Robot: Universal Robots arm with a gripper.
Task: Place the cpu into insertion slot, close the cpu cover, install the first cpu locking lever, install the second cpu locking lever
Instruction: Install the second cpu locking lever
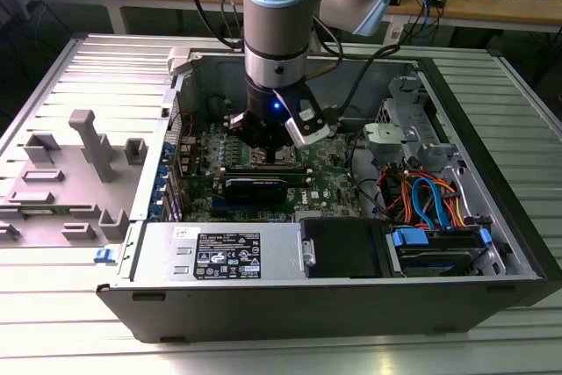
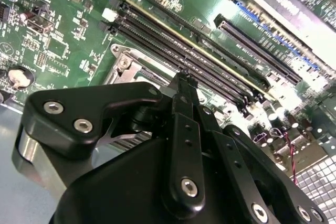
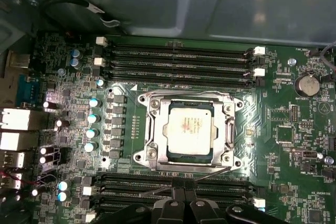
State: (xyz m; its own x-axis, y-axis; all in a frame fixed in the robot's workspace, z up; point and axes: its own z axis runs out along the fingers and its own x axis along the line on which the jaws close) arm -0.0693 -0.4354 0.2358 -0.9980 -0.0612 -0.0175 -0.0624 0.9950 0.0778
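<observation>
The cpu [image 3: 190, 128], a silvery square chip, lies in the insertion slot [image 3: 137, 157] on the green board. The cpu cover [image 3: 227, 129], a silver frame, is down flat around it. A thin wire locking lever [image 3: 215, 173] runs slanted along the socket's edge, crossing right at my fingertips. My gripper [image 3: 181, 183] is shut, its black tips touching that lever. In the second wrist view the gripper [image 2: 184, 77] sits by a corner of the slot [image 2: 125, 62]. In the exterior view the gripper [image 1: 263, 140] hangs low over the board inside the case.
Long black memory slots [image 3: 178, 60] flank the socket on two sides. A long black card [image 1: 255, 186] stands close by. The open case [image 1: 492, 217] holds a power supply [image 1: 219, 252], coloured cables [image 1: 430, 199] and a drive bay. A grey fixture [image 1: 88, 142] sits at the exterior view's left.
</observation>
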